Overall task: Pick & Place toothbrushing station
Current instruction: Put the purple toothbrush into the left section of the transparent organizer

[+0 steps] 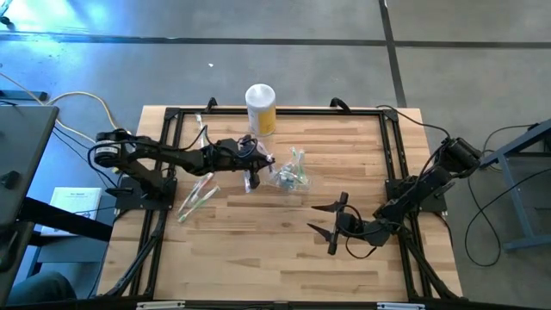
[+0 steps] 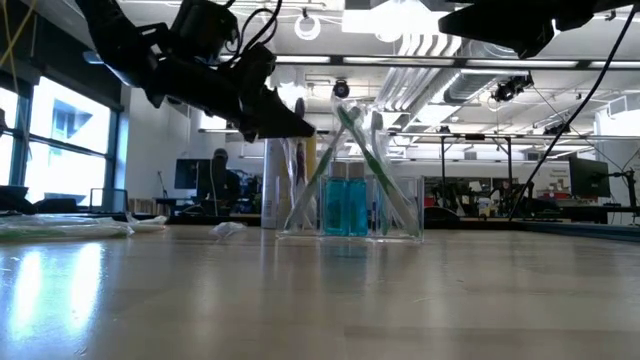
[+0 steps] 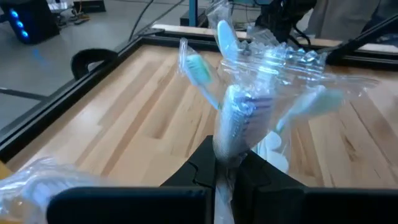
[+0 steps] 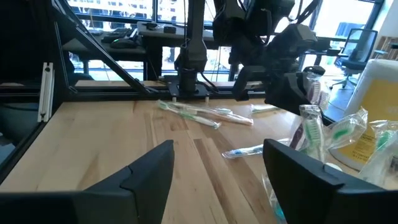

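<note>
So the left arm was stretched out across the back half of the table (image 1: pixel 258 258), reaching from its base on the left toward the middle, with the left gripper (image 1: pixel 252 178) hanging just beside the holder (image 1: pixel 288 176) and held up off the wood. Its fingers (image 3: pixel 199 171) were pinched together on a wrapped toothbrush (image 3: pixel 239 121), bristle end up and handle end down toward the holder, tip right at it, but I couldn't tell if it was touching or already inside. The holder itself sat near the table's center, a bit toward the back, standing upright with a few wrapped brushes (image 2: pixel 362 150) leaning out of it at angles. The yellow canister (image 1: pixel 261 108) stood right behind it near the back rail, close but not touching as far as I could see. Off to the left, spare brushes (image 1: pixel 198 196) were lying flat on the wood near the left arm's base, and one more lay loose (image 4: pixel 245 150) between that pile and the holder. The right arm was folded low at the right edge, right gripper (image 1: pixel 331 220) pointing left with its fingers spread wide and nothing in them, well apart from the holder. Between the two grippers there was a decent stretch of bare wood, and the whole front half of the table had nothing on it. The black frame rails (image 1: pixel 168 155) ran along both sides and the back.
</note>
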Robot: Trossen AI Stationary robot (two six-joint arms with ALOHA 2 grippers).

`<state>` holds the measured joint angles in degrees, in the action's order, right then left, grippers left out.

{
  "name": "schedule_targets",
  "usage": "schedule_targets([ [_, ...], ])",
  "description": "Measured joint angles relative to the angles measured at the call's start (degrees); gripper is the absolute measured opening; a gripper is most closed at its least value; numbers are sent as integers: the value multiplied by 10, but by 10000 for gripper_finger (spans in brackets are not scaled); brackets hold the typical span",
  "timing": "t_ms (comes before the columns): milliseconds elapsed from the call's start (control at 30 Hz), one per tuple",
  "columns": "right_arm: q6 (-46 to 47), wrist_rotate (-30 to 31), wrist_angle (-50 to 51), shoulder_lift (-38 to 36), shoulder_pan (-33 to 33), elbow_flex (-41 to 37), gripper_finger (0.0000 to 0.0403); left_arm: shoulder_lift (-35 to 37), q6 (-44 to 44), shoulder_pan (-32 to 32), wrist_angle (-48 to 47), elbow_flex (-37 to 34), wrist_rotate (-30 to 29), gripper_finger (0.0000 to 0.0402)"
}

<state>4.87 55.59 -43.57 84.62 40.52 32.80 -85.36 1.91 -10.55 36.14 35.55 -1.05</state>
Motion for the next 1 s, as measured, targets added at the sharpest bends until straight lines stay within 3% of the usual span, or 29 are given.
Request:
schedule_targets([
  [700, -16, 0, 5, 0, -2, 0, 238, 19, 2, 0, -27, 0, 5, 163],
  [1000, -16, 0, 5, 0, -2, 0, 238, 37, -61, 10, -161, 76, -10, 177],
])
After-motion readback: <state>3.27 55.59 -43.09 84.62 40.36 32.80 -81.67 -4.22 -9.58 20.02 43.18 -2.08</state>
